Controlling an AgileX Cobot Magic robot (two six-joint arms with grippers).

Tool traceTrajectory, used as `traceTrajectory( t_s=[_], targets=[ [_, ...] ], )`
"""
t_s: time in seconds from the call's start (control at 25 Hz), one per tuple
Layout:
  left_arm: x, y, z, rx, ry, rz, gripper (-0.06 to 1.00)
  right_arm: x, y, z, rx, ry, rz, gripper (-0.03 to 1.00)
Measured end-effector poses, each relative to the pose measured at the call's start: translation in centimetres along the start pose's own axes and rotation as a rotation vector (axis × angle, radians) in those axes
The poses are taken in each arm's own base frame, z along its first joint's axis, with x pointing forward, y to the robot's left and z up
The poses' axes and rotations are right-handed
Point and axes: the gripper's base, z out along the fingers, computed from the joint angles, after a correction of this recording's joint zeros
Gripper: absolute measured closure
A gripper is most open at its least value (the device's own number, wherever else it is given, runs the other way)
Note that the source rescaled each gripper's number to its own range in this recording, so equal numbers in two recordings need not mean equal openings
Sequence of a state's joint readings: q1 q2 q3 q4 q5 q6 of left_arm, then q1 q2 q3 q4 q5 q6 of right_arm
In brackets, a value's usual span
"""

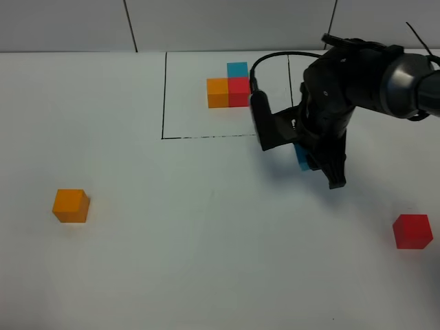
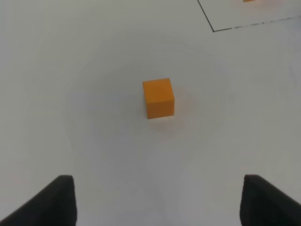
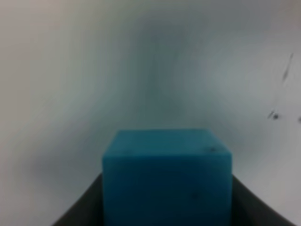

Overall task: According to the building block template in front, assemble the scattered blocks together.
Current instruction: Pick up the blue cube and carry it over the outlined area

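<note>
The white desk (image 1: 206,275) is carrying only a few things. In the upper middle of the high view the template (image 1: 229,91) is lying: a thin black frame with an orange, a red and a blue cube joined inside it. The black right arm (image 1: 371,75) is reaching across the right part of this frame and is hiding the lower part of its right edge.

The loose orange cube (image 1: 71,205) is sitting alone at the lower left, well apart from everything. The loose red cube (image 1: 412,231) is sitting at the far right, lower than the arm.

The right end effector (image 1: 317,163) is gripping the loose blue cube (image 3: 167,179) between its fingers, just below the frame's lower right corner. The left end effector (image 2: 164,202) is standing wide, holding nothing, and is looking down at the orange cube (image 2: 158,98).
</note>
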State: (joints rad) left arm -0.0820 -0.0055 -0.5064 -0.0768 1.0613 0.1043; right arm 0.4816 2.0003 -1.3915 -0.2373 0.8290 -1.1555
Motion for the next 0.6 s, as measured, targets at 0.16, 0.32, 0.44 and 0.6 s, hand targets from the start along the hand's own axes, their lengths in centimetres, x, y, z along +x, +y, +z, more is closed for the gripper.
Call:
traceTrajectory(
  t_s=[0.16, 0.32, 0.44, 0.6],
  targets=[
    [0.0, 0.0, 0.0, 0.000, 0.000, 0.000, 0.31, -1.3, -1.7, 0.2, -0.042, -0.075, -0.060, 0.96],
    [0.0, 0.0, 0.0, 0.000, 0.000, 0.000, 0.31, -2.4, -3.4, 0.3, -0.067, -0.148, -0.050, 0.96],
    [0.0, 0.0, 0.0, 0.000, 0.000, 0.000, 0.31, -3.1, -4.5, 1.0, -0.073, -0.171, -0.029, 0.96],
    [0.0, 0.0, 0.0, 0.000, 0.000, 0.000, 0.31, -3.9, -5.3, 2.1, -0.091, -0.185, 0.007, 0.96]
  ],
)
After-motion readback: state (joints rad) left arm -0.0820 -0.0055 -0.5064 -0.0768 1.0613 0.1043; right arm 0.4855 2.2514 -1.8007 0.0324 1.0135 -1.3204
